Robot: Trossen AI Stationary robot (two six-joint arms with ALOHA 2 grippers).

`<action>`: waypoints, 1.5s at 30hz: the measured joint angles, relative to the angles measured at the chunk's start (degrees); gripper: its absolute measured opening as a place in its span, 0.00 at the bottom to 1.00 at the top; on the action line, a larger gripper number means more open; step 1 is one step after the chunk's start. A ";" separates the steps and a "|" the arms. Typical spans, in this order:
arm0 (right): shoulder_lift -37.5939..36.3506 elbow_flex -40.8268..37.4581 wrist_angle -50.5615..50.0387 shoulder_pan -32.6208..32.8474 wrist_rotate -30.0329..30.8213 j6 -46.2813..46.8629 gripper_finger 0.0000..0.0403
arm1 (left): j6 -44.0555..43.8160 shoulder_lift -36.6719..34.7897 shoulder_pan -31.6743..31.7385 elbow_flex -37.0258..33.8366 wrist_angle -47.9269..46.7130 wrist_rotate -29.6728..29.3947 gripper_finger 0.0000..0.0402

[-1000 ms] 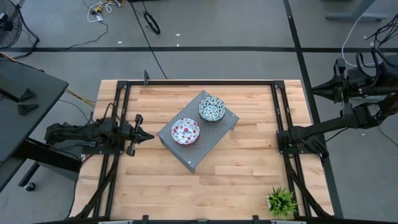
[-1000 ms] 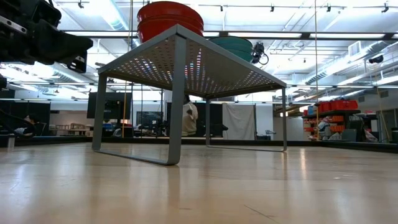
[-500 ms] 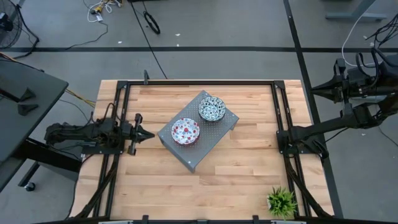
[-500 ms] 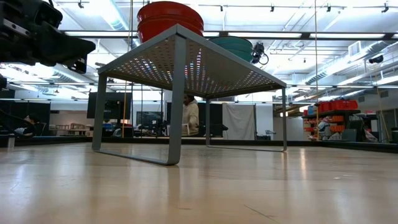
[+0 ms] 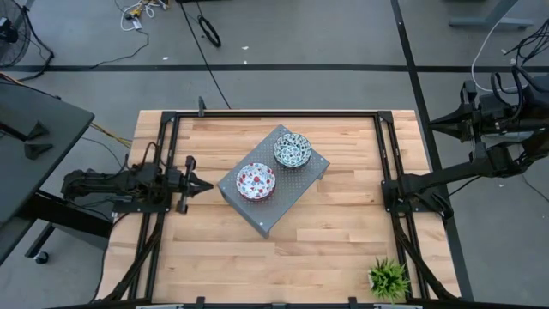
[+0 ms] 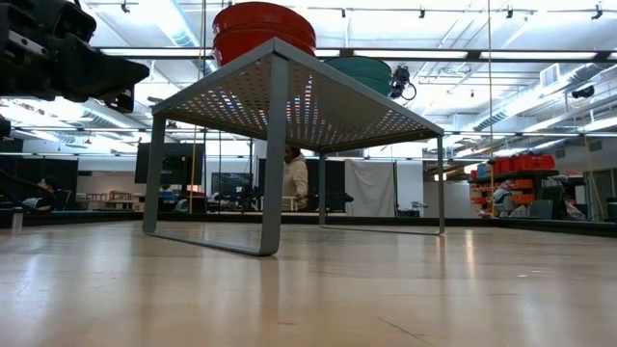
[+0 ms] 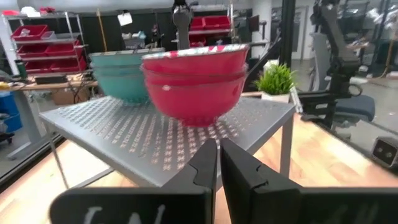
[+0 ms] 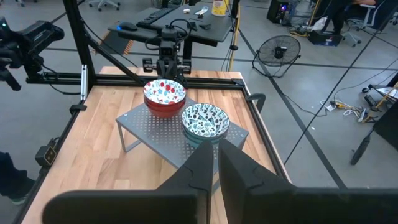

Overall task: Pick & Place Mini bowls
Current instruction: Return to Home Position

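a stack of small round ceramic bowls with red outsides and white, red-flowered insides, the red stack [image 5: 256, 181], sat on a grey perforated metal shelf [image 5: 290, 196] in the middle of the light wooden table [image 5: 343, 249]. it stood at the shelf's end nearest the table's left edge. just beside it, at the shelf's end nearest the table's far edge, sat the teal stack [image 5: 292, 151] — like bowls with teal outsides and white, dark-green-flowered insides. the left wrist view showed both stacks upright on the shelf top, the red stack [image 7: 196, 84] in front and the teal stack [image 7: 118, 74] behind it.

the left gripper [image 5: 194, 186] hung at the table's left edge, level with the shelf and just short of it, pointing toward the red stack. its fingers [image 7: 205, 167] were together with only a thin slit between them, holding nothing. the right gripper [image 5: 436, 125] was at the table's right edge, high above the wood, and its fingers [image 8: 202, 168] were likewise pressed together on nothing.

a small green potted plant [image 5: 388, 277] stood at the table's corner on the right arm's side — the one at the bottom of the high view. a person [image 6: 295, 177] showed in the room beyond the shelf's legs.
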 joint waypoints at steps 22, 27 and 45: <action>0.00 0.01 0.01 -0.01 0.00 0.01 0.07 | -1.84 0.02 0.00 -0.02 -0.23 -0.73 0.06; 0.01 0.00 0.00 0.00 0.00 -0.01 0.07 | -1.84 0.02 0.00 -0.01 -0.23 -0.73 0.06; 0.01 0.00 0.01 -0.02 0.00 0.01 0.07 | -1.84 0.02 0.00 -0.02 -0.18 -0.73 0.06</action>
